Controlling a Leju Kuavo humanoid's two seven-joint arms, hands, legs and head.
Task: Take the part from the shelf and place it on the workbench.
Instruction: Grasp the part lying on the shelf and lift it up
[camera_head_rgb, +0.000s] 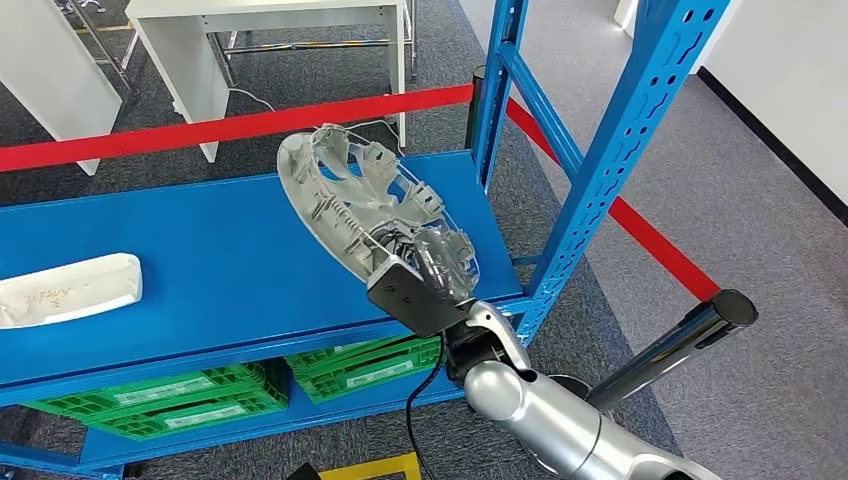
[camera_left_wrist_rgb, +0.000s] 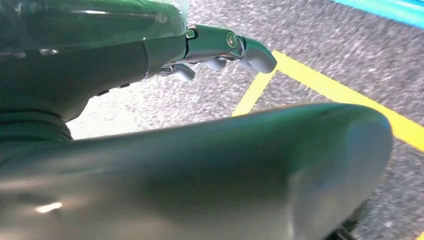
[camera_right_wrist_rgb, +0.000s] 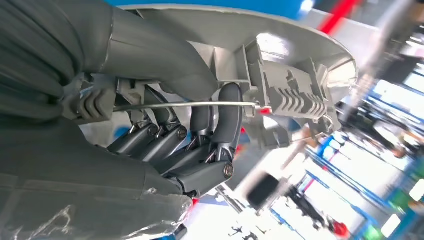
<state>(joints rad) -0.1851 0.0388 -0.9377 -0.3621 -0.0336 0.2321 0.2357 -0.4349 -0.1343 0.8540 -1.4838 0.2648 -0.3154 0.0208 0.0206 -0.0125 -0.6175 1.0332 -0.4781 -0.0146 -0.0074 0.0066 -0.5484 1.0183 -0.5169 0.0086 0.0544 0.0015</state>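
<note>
Part (camera_head_rgb: 360, 195) is a grey ribbed disc, tilted on edge above the blue shelf (camera_head_rgb: 220, 270), near its front right corner. Right hand (camera_head_rgb: 425, 280) grips its lower rim, fingers (camera_right_wrist_rgb: 220, 125) hooked thru the ribs by a wire clip. Looks stiff, light plastic w/ thin ribs that prob. crack if squeezed; hold at rim. Left hand (camera_left_wrist_rgb: 220, 50) hangs over the floor, empty, fingers loosely curled.

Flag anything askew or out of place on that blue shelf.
The grey part stands tilted on edge above the blue shelf because the right hand grips its lower rim. The white piece lies flat; nothing looks damaged.
</note>
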